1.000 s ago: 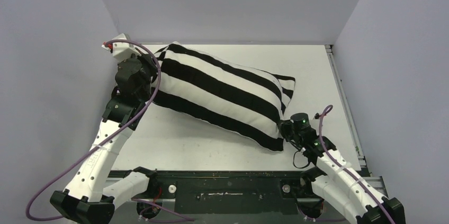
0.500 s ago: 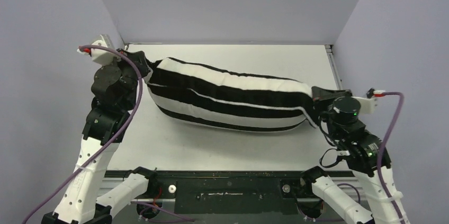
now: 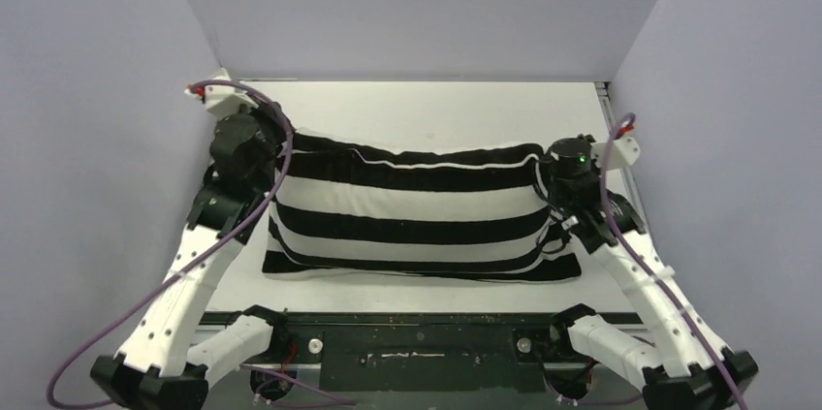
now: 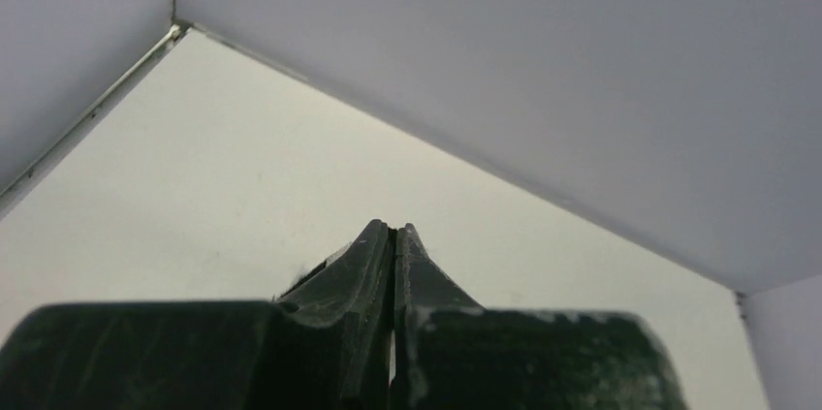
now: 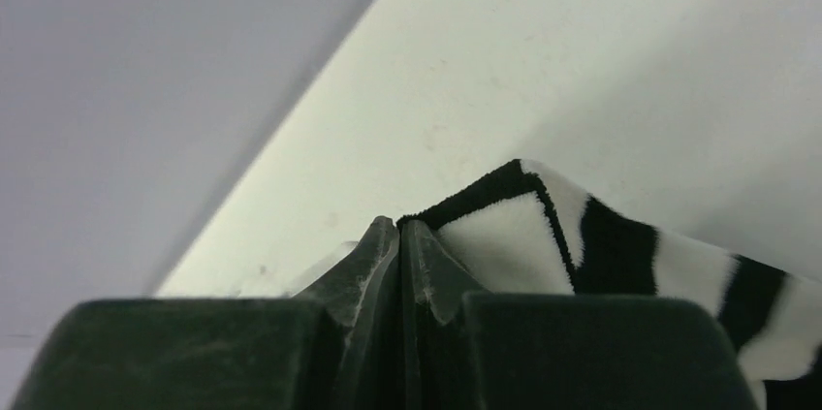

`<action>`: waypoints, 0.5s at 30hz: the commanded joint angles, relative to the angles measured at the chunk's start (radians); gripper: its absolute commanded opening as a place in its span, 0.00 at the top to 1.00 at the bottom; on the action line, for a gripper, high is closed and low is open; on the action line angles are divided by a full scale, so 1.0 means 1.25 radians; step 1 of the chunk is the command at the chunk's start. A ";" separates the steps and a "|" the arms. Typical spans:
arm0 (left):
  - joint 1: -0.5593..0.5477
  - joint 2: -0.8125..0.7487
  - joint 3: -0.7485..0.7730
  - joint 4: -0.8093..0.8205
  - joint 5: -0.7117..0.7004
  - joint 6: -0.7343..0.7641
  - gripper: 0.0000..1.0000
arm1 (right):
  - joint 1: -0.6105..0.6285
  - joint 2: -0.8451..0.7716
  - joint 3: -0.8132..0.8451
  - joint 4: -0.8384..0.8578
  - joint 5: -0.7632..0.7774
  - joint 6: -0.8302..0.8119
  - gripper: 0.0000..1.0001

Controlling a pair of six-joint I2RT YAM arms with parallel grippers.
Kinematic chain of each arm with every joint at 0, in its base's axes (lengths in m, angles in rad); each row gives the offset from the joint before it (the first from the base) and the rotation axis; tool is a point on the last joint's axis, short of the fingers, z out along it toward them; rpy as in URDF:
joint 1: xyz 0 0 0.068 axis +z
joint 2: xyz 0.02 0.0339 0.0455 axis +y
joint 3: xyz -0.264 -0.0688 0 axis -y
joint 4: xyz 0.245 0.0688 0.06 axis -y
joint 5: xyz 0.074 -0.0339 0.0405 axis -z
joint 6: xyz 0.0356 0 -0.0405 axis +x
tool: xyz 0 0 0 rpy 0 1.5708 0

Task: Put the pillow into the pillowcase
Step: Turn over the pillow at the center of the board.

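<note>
White table [image 3: 426, 110] — lavender walls [image 3: 417, 3] around it.

The left arm [image 3: 189, 279] and right arm [image 3: 648, 286] both reach up and forward, elbows bent, so each wrist sits just behind its claw and the two claws point toward each other. The left gripper [image 4: 393, 232] has its fingers pressed flat together, no gap at the tips. The right gripper [image 5: 399, 226] is clamped just as tight.

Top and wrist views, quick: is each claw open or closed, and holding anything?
Left gripper: shut; beside the pillowcase corner, grip not visible.
Right gripper: shut on the pillowcase's corner.
</note>
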 commanded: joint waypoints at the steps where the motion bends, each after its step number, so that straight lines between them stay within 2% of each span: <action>1: 0.008 0.108 -0.050 0.274 -0.068 0.109 1.00 | -0.081 0.094 -0.002 0.299 -0.035 -0.097 1.00; 3: 0.038 0.195 -0.018 0.334 -0.068 0.130 1.00 | -0.166 0.192 0.030 0.345 -0.120 -0.095 1.00; 5: 0.092 0.303 0.058 0.318 -0.022 0.124 1.00 | -0.237 0.264 0.077 0.376 -0.179 -0.103 1.00; 6: 0.112 0.358 0.134 0.281 0.006 0.133 1.00 | -0.260 0.317 0.105 0.379 -0.194 -0.121 0.92; 7: 0.128 0.417 0.203 0.233 0.019 0.150 1.00 | -0.274 0.352 0.144 0.368 -0.206 -0.138 0.72; 9: 0.156 0.507 0.344 0.086 0.036 0.146 0.76 | -0.289 0.416 0.251 0.306 -0.235 -0.176 0.38; 11: 0.180 0.548 0.440 -0.008 0.043 0.122 0.54 | -0.291 0.457 0.335 0.239 -0.277 -0.233 0.22; 13: 0.193 0.535 0.450 -0.016 0.107 0.117 0.43 | -0.290 0.463 0.367 0.177 -0.309 -0.257 0.12; 15: 0.194 0.498 0.422 0.004 0.200 0.124 0.35 | -0.289 0.437 0.345 0.148 -0.334 -0.265 0.02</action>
